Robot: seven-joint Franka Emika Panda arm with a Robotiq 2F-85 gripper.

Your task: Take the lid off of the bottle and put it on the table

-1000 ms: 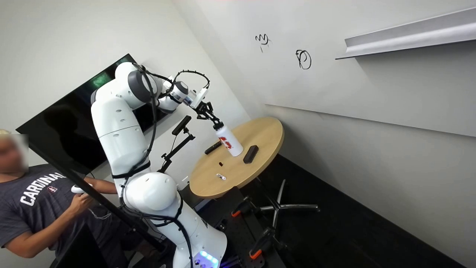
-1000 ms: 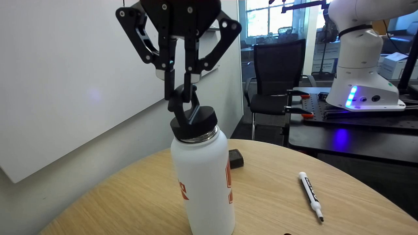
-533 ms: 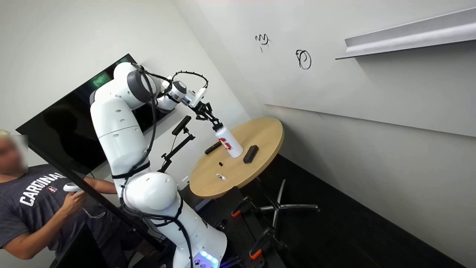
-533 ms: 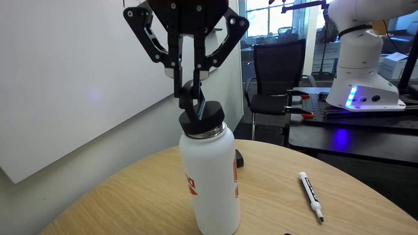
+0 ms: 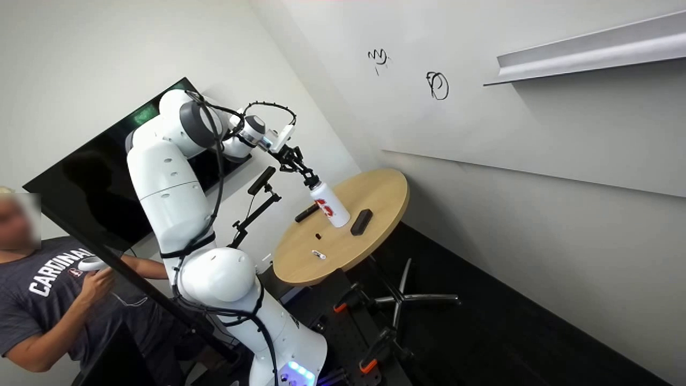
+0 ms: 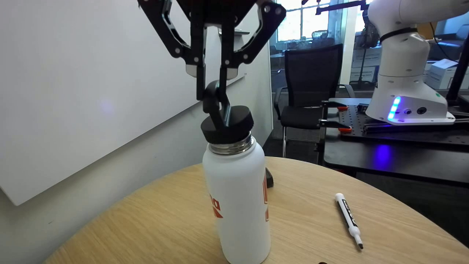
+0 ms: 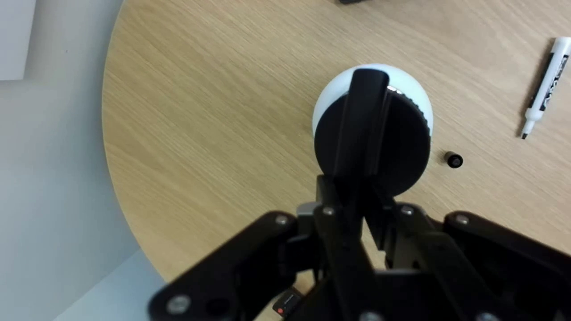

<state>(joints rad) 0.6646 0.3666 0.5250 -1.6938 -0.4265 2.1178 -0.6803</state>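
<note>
The white bottle (image 6: 240, 198) with red markings stands on the round light-wood table (image 6: 154, 216); it shows in both exterior views (image 5: 330, 206). Its black lid (image 6: 229, 126) with a loop handle sits tilted over the metal neck (image 6: 232, 147), and silver threads show below it. Whether the lid still touches the neck I cannot tell. My gripper (image 6: 211, 93) is shut on the lid's handle, with one finger on each side of it. In the wrist view the gripper (image 7: 350, 194) covers the handle's near end; the lid (image 7: 403, 142) hides most of the bottle's top.
A white marker (image 6: 348, 220) and a small black cap (image 7: 453, 159) lie on the table. A black block (image 5: 362, 222) and a long black object (image 5: 307, 213) lie near the bottle. A whiteboard wall (image 6: 91, 91) stands behind the table. A person (image 5: 69, 295) stands beside the arm.
The gripper and lid have shifted right, then risen, in the near exterior view. More of the threaded neck shows below the lid. The bottle has also shifted right.
</note>
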